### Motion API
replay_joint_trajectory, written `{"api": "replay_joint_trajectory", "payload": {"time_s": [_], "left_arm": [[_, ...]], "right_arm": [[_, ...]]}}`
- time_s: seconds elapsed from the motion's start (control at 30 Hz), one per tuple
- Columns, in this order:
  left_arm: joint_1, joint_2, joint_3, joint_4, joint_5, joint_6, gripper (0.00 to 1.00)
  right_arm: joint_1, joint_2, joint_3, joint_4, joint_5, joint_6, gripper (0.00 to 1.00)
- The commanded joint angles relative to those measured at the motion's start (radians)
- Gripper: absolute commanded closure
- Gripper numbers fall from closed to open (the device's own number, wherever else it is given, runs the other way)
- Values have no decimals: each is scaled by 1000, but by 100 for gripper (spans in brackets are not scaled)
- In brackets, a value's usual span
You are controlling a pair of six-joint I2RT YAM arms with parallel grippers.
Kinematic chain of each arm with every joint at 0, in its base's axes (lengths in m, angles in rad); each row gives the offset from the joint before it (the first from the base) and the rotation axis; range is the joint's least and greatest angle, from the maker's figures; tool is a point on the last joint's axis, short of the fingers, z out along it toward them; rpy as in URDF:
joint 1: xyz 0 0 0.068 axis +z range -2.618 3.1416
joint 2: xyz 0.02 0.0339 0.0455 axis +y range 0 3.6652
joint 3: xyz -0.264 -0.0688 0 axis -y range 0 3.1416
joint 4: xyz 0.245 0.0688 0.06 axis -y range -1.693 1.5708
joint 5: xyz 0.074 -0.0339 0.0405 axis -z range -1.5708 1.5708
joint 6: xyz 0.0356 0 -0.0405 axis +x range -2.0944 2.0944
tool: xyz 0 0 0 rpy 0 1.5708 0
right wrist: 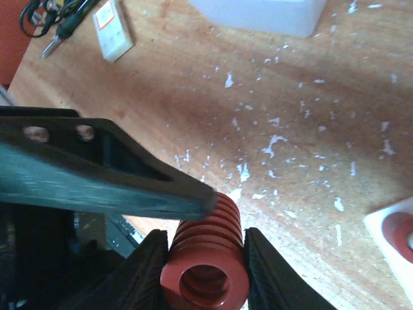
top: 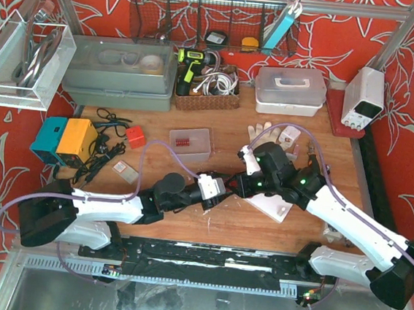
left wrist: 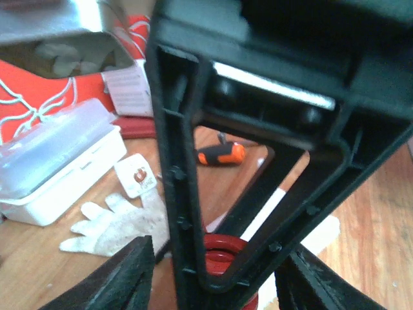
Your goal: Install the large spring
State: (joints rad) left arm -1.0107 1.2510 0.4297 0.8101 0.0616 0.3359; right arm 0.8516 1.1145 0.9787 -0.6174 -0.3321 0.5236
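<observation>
We're mid-install: right gripper (right wrist: 206,274) jaws pinch the spring (right wrist: 210,242) in mid-air at the left gripper, not seated; can't tell left gripper (left wrist: 216,271) jaws' grip.

Large red coil spring (right wrist: 205,268), thick flat coils, hollow end toward the right wrist view; clasped on both sides by the right pincer (right wrist: 206,242); black left gripper finger tip across its upper coils.
</observation>
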Motion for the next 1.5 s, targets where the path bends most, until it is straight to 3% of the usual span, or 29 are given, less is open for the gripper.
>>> {"api": "replay_joint_trajectory", "payload": {"time_s": [0.0,0.03,0.07,0.1,0.37,0.57,0.73,1.2,1.47], "left_arm": [[-8,-43,-15,123,-51,-22,37],[-8,-52,-22,125,-59,-30,29],[-8,-61,-29,118,-69,-38,7],[-8,-70,-31,105,-80,-43,1],[-8,-139,-67,2,-267,-113,0],[-8,-109,-132,50,-282,-129,0],[-8,-72,-138,39,-309,-97,0],[-8,-119,-184,69,-244,-88,0],[-8,-148,-187,56,-235,-83,0]], "right_arm": [[2,-54,-12,-2,107,18,100],[1,-62,-10,-9,124,19,100],[0,-74,-7,-21,162,19,100],[-4,-84,2,-37,192,17,100],[-97,-155,47,-275,478,-14,100],[-330,-141,15,-377,481,-32,100],[-437,-112,-2,-384,479,-56,100],[-565,-54,-86,-324,368,-65,100],[-601,-54,-123,-255,400,-58,100]]}}
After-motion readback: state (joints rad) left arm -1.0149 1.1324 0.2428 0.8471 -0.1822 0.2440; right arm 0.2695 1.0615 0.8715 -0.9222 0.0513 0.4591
